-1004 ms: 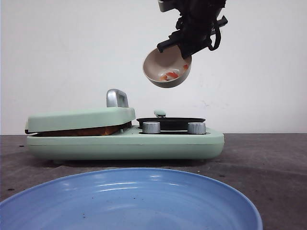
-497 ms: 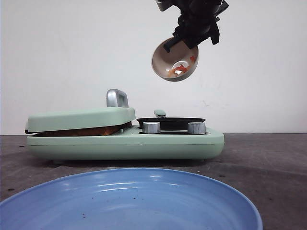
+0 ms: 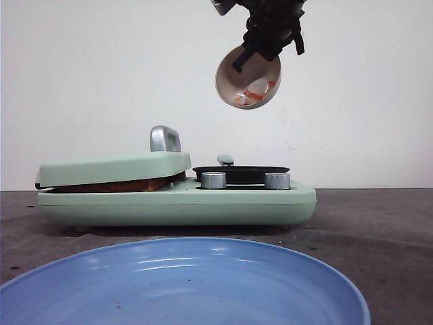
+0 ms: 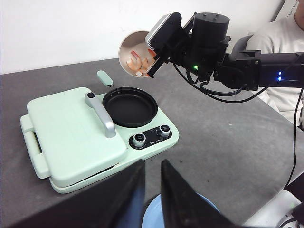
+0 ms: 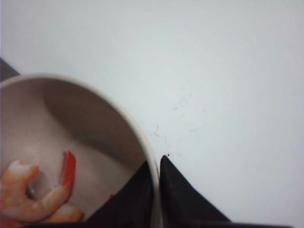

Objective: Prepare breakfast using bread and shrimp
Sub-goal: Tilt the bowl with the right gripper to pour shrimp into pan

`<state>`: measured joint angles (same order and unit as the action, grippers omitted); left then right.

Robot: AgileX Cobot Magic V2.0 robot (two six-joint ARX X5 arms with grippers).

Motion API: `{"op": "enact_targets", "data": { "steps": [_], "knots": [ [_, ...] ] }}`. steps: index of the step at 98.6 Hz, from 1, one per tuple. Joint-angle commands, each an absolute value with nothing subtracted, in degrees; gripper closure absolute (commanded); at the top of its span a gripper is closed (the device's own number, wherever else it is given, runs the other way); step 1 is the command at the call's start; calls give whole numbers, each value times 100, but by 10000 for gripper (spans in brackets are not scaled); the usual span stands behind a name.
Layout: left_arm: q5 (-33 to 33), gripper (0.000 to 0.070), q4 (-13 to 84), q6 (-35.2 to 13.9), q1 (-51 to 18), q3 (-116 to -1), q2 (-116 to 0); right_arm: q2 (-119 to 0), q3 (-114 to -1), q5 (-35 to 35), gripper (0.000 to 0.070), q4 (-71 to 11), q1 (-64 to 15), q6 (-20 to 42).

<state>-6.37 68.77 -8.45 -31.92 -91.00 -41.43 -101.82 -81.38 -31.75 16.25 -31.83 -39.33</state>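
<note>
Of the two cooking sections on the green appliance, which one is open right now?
The round black pan beside the knobs is uncovered and empty. The other, the square press, is shut under its green lid with the bread inside.

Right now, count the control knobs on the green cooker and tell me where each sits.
2. Both sit on the cooker in front of the round black pan: one knob nearer the closed lid, the other knob toward the cooker's outer end. None appears hidden.
</note>
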Motion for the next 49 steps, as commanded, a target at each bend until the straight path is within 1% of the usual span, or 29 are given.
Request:
{"op": "enact_targets", "data": {
  "steps": [1,16,49],
  "knots": [
    [-668,696,6818,-799,-3227,-9229,-4154,-10221,-8291,-3295,700,1831,-3251,-4139],
    [-668,696,6820,-799,-3227,-9229,-4154,-10224,-8291,-3310,700,2119,-3293,-4574],
    [-668,696,6836,-799,-3227,-9229,-4154,-10298,-8283,-3262,700,2460,-3395,-5210]
  ]
}}
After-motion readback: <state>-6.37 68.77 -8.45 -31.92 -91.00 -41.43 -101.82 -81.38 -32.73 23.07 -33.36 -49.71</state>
